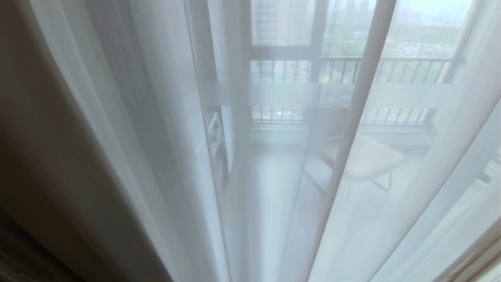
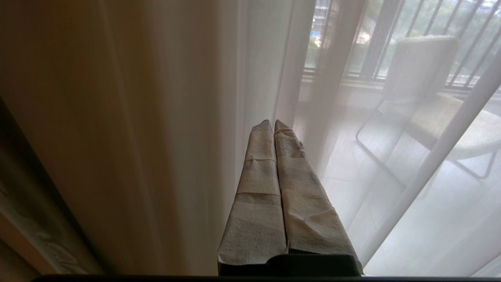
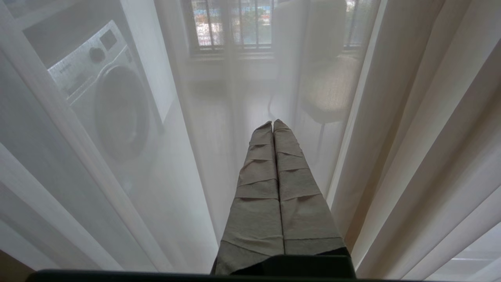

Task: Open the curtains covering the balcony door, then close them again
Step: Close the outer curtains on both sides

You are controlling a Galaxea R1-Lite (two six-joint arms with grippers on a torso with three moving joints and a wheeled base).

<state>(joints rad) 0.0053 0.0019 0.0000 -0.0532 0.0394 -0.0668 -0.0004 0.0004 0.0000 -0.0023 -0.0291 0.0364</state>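
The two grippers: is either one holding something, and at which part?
Nothing is held. The left gripper and right gripper are shut and empty before the thin sheer white curtain.

The sheer curtains (image 1: 274, 188) hang across the whole way ahead, from nine to three o'clock. Thick drapes (image 1: 51, 156) block eight o'clock. Beyond twelve, the balcony door (image 1: 282, 94) stands shut.

Curtains (image 1: 156, 156): sheer white, beige-cream drape at the edge. Door (image 1: 282, 94): dark frame, frosted white band. Chair (image 2: 430, 98): beige. Washer (image 3: 105, 102): silver-white. Pincers (image 2: 273, 124): wrapped in grey-beige tape.
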